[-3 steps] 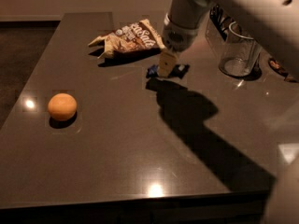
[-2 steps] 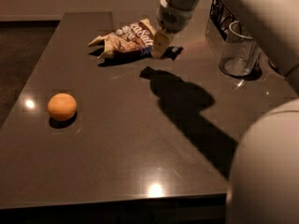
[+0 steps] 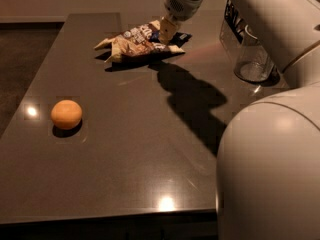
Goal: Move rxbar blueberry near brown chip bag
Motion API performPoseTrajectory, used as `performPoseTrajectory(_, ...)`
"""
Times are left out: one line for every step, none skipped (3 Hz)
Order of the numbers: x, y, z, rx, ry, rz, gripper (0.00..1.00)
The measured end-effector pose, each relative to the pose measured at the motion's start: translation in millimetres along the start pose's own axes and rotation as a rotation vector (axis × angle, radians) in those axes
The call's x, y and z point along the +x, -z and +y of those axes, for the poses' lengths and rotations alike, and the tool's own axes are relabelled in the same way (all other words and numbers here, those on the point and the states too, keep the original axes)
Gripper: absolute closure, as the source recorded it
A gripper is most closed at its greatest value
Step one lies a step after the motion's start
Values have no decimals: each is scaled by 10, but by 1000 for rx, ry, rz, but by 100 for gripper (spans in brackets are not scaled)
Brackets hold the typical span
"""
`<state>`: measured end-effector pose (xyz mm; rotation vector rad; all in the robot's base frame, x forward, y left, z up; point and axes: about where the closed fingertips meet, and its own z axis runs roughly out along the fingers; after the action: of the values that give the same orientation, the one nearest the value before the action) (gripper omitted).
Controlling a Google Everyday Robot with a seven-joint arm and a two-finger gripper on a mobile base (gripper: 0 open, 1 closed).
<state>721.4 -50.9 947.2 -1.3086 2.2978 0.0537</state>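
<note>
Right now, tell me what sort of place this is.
Probably a kitchen or break-room counter: a dark polished countertop holds a brown chip bag, an orange and a clear glass. The gripper hangs at the bag's right end.

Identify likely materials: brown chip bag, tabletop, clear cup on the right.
Brown chip bag: thin foil or plastic film, crumpled with sharp creases. Tabletop: dark polished stone or laminate, it mirrors the lights. Clear cup: glass or hard plastic, see-through; cannot tell which. The tool hangs at the bag's right end, by the rxbar blueberry.
</note>
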Motion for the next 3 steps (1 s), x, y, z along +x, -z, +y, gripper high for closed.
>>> performPoseTrajectory(0, -92, -115, 24, -26, -15, 61)
performPoseTrajectory(-4, -124, -106, 20, -24, -13, 38)
performPoseTrajectory(-7, -162, -98, 16, -23, -11, 13)
